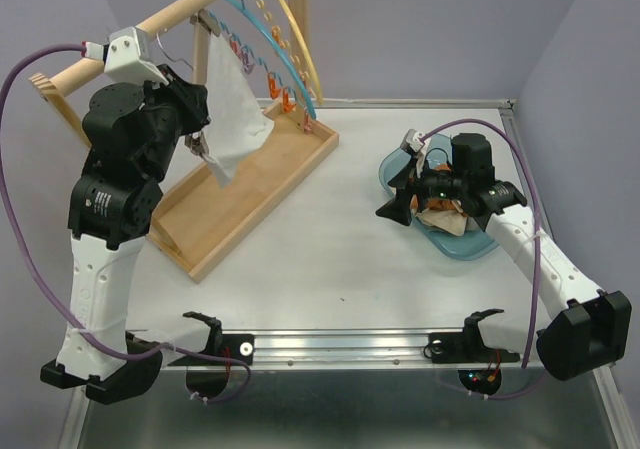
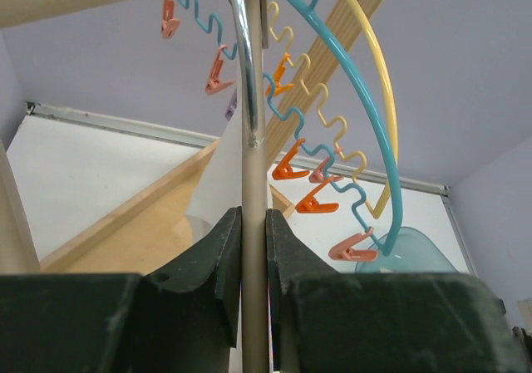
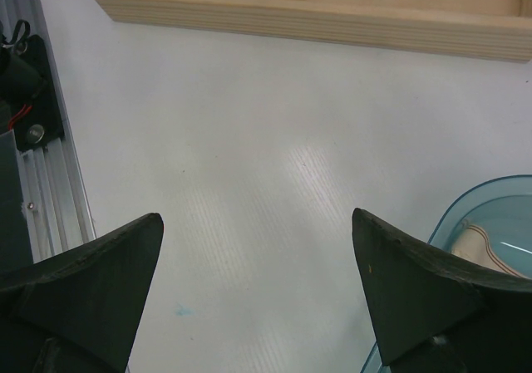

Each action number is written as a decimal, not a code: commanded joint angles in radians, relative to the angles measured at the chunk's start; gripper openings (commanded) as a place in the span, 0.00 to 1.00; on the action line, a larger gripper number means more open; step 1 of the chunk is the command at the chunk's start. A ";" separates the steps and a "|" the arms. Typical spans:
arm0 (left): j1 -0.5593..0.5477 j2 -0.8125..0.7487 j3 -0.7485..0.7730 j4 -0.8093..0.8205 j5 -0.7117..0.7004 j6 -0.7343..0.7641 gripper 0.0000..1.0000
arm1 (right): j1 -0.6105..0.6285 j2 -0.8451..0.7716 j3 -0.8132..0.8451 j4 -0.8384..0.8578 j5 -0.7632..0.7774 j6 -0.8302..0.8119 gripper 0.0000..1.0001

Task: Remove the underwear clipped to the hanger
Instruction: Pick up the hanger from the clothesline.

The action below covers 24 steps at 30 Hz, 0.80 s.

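Note:
A white underwear (image 1: 235,109) hangs from a hanger (image 2: 253,190) whose silver hook is off the wooden rail (image 1: 150,24). In the left wrist view the hanger shows edge-on as a pale rod, with the white cloth (image 2: 218,178) behind it. My left gripper (image 1: 200,90) (image 2: 253,232) is shut on that rod near its middle, by the cloth's left edge. My right gripper (image 1: 398,189) (image 3: 258,290) stands open over bare table, beside a blue basin (image 1: 480,249) (image 3: 490,215) that holds orange and beige underwear (image 1: 447,219) (image 3: 482,242).
The rail stands on a wooden tray base (image 1: 250,204) (image 3: 316,20). A blue hanger (image 1: 262,44) (image 2: 366,115) and a yellow hanger (image 1: 298,34) (image 2: 382,82) with orange clips (image 2: 314,203) hang further along the rail, with no cloth on them. Purple cables loop around both arms.

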<state>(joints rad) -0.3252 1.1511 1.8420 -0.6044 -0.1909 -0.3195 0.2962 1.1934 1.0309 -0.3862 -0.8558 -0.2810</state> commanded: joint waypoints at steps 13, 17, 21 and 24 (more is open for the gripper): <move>-0.003 -0.102 -0.058 0.097 0.082 0.013 0.00 | 0.004 0.008 -0.025 0.046 0.001 -0.010 1.00; -0.003 -0.126 -0.087 0.097 0.116 0.019 0.00 | 0.004 0.006 -0.026 0.046 -0.002 -0.014 1.00; -0.003 -0.156 -0.116 0.101 0.133 0.036 0.00 | 0.004 0.006 -0.029 0.046 -0.006 -0.017 1.00; -0.005 -0.183 -0.138 0.107 0.151 0.045 0.00 | 0.004 0.006 -0.031 0.046 -0.015 -0.021 1.00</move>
<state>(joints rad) -0.3252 1.0100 1.7180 -0.5865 -0.0814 -0.3065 0.2962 1.2041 1.0302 -0.3843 -0.8562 -0.2852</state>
